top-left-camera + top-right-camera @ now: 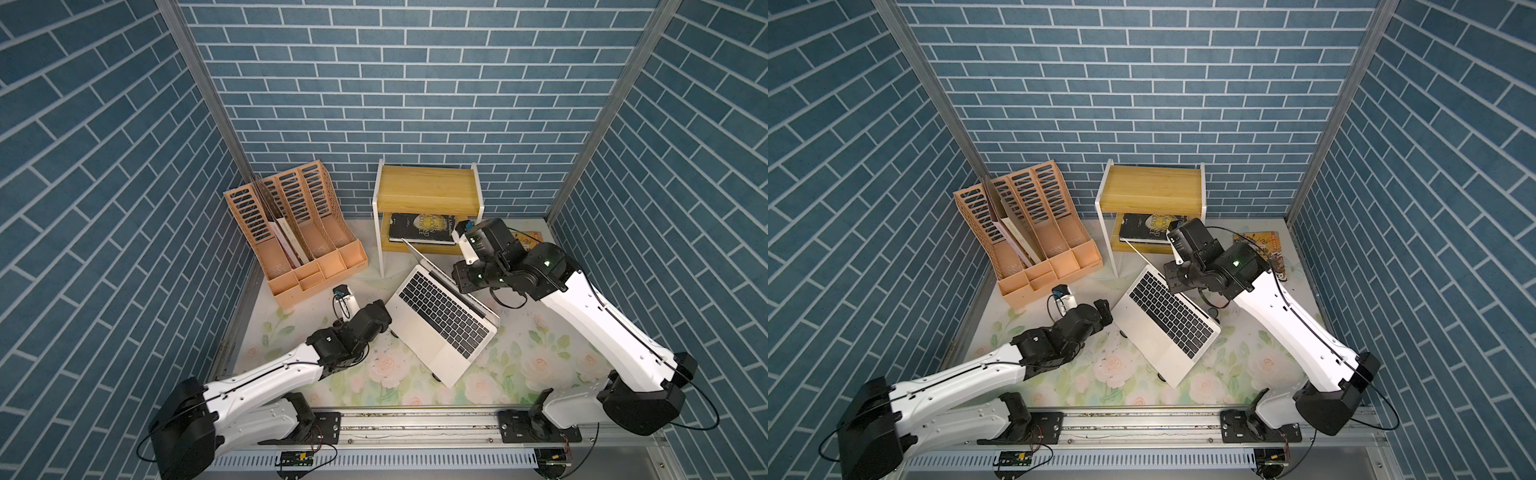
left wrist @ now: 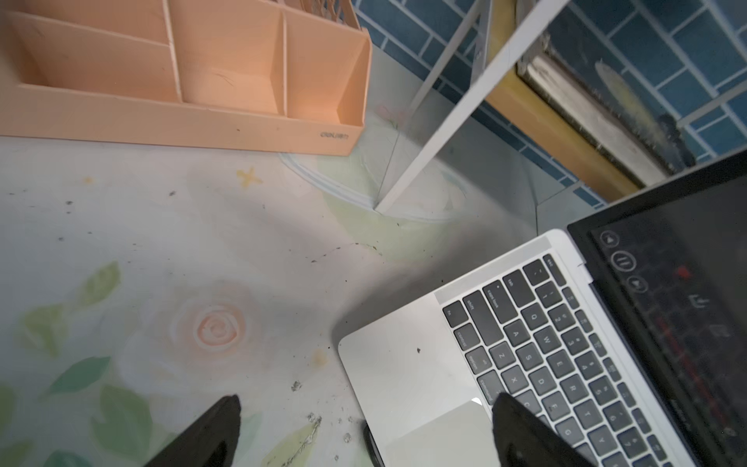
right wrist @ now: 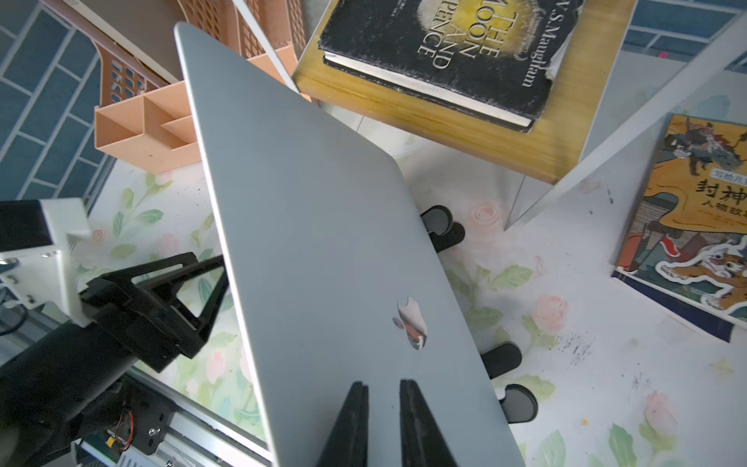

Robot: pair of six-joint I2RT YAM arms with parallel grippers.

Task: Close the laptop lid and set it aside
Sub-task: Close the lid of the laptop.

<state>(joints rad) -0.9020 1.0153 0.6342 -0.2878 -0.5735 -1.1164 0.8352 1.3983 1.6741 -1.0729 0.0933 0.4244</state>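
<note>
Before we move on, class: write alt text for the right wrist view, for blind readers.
The laptop lid, silver back and apple logo showing, slants across the frame, with the right gripper, fingers slightly apart, near the logo. Beyond lie a black book on a wooden shelf and a picture book.

The whole scene is seen from high above the front rail in both top views, facing down and toward the back wall; the two views are nearly equal, offset slightly sideways. The left wrist view is taken close above the table, past the left gripper, onto the keyboard corner of the laptop. The right wrist view is taken close behind the laptop lid, past the right gripper. The laptop is shared by all four views.
</note>
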